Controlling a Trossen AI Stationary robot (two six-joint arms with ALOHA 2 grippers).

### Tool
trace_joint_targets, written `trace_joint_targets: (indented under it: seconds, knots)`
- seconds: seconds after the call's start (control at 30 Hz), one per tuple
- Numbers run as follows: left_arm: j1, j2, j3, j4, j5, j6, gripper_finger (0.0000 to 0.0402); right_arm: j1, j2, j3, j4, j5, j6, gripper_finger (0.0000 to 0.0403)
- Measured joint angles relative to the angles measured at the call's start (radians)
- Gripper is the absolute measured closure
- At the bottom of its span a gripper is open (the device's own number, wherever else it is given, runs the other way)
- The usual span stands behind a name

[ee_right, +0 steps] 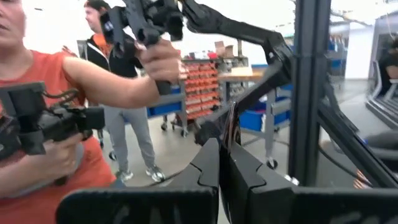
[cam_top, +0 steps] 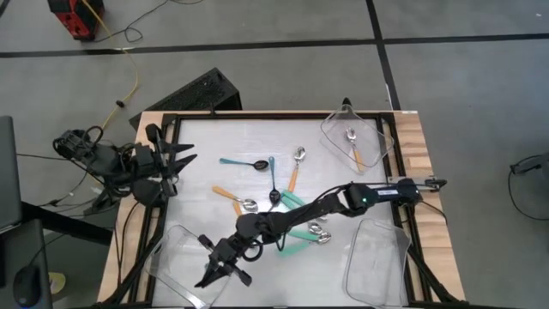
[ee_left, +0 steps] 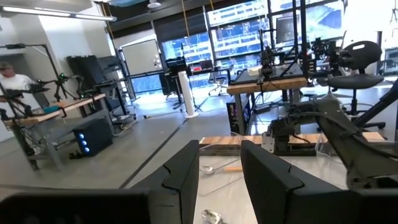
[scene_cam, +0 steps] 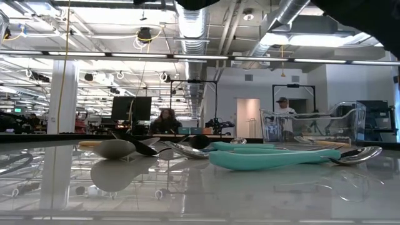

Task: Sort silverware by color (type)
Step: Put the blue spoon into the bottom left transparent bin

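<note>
A: Where is the right gripper working?

B: It reaches across the table and hangs over the clear tray at the near left corner. In the right wrist view its fingers are pressed together on something thin and dark, seen edge-on; I cannot tell what it is.

A: And the spoons?

B: Most lie behind that gripper, back along its arm, loose on the table. The teal-green spoons are under the forearm, with an orange spoon and a blue spoon beyond them. Another blue spoon and a second orange spoon lie farther off. One more orange spoon sits in the far right tray, well away from it.

A: The left gripper?

B: It waits at the table's left edge with its fingers spread, holding nothing; a blue spoon lies just ahead of it.
</note>
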Motion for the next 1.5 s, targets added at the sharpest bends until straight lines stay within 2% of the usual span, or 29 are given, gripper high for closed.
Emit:
trace_joint_targets:
  seconds: [0.4, 0.7, 1.0, 1.27, 1.5]
  knots:
    - [0.0, 0.001, 0.0, -0.006, 0.0, -0.007, 0.0292, -0.012, 0.001, 0.0, -0.119, 0.0, -0.174, 0.0375]
    - [0.0, 0.001, 0.0, -0.007, -0.001, 0.0, 0.0292, -0.012, 0.001, 0.0, -0.128, -0.136, -0.291, 0.0375]
    - [0.0, 0.001, 0.0, -0.013, -0.021, 0.018, 0.0292, -0.021, 0.001, 0.0, -0.159, -0.185, -0.386, 0.0375]
    - [0.0, 0.001, -0.001, -0.013, -0.026, 0.019, 0.0292, -0.029, 0.018, 0.003, -0.135, -0.185, -0.398, 0.0375]
    - [0.0, 0.001, -0.001, -0.025, -0.026, 0.016, 0.0292, -0.043, 0.066, 0.008, -0.054, -0.183, -0.313, 0.0375]
